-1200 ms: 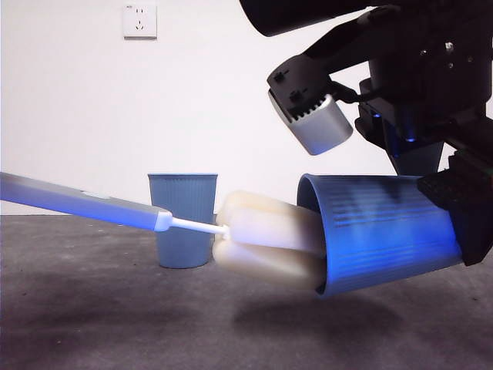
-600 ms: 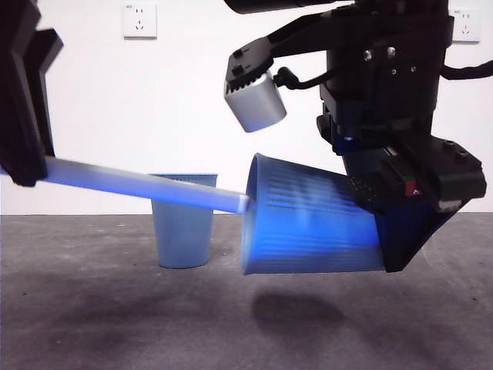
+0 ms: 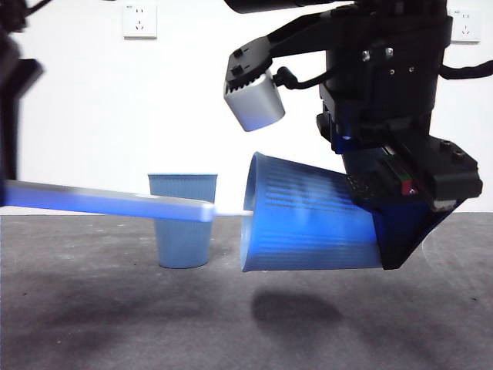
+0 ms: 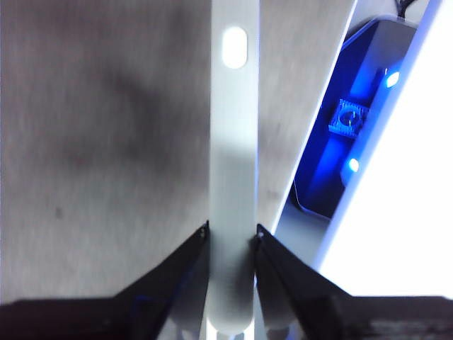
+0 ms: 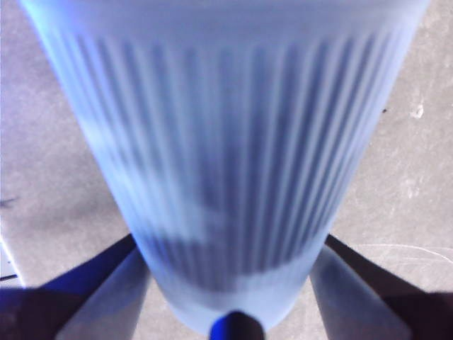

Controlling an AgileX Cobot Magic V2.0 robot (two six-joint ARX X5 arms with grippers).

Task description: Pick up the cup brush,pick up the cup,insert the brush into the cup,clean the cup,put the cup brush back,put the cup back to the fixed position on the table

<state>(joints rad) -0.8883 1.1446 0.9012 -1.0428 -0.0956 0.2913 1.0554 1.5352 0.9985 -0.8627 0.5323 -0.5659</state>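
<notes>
My right gripper (image 3: 389, 231) is shut on the blue ribbed cup (image 3: 308, 223) and holds it on its side above the table (image 3: 115, 324), mouth to the left. In the right wrist view the cup (image 5: 233, 156) fills the frame between the two jaws of the gripper (image 5: 230, 244). The cup brush's grey handle (image 3: 108, 203) comes in almost level from the left, and its thin white neck enters the cup's mouth. The sponge head is hidden inside the cup. My left gripper (image 4: 232, 230) is shut on the handle (image 4: 233, 163); it shows only as a dark blur (image 3: 8, 116) in the front view.
A second identical blue cup (image 3: 183, 220) stands upright on the table behind the brush handle, left of the held cup. The right arm's silver wrist camera (image 3: 254, 96) hangs above the held cup's mouth. A white wall with a socket (image 3: 139, 21) lies behind.
The cup moved left and up over the sponge head, which went out of sight inside it. The handle then dropped to nearly level and the left gripper shifted towards the left edge.
</notes>
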